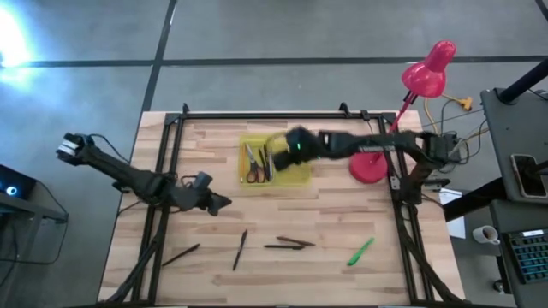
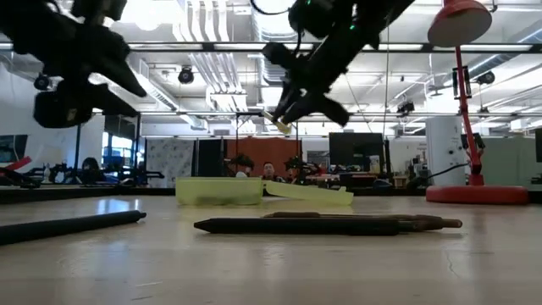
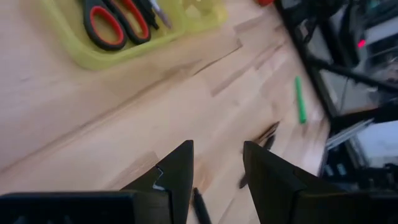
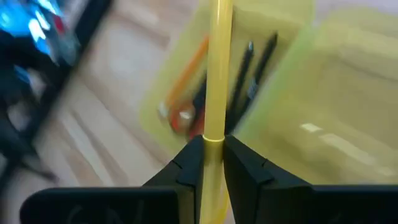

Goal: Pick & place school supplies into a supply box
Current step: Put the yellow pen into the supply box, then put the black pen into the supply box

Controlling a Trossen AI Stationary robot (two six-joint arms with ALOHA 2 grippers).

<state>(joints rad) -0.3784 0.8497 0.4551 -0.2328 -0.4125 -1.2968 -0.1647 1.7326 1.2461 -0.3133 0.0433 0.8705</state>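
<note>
Two dark fingers of the right gripper [image 4: 212, 155] squeeze tight on a yellow marker [image 4: 217, 68], which sticks straight up the middle of the right wrist view. Behind the marker we see the open supply box [image 4: 180, 81], with dark pens [image 4: 242, 68] and an orange stick inside it. In the high view the right gripper [image 1: 282, 147] hangs over the supply box [image 1: 295, 175] in the middle of the frame, and the red-handled scissors [image 1: 254, 164] lie in the box's left part. In the low view the gripper [image 2: 284, 119] holds the marker high above the box [image 2: 220, 191], near the top middle.

The left gripper [image 3: 217, 165] has its fingers apart with nothing between them. In the high view it sits at the lower left [image 1: 218, 204], well apart from the box, above bare table [image 1: 342, 205].

Along the bottom of the high view we see more dark pens [image 1: 240, 249] lying on the wood, and a green marker [image 1: 360, 251] toward the lower right. A pink lamp [image 1: 425, 73] stands at the upper right.
</note>
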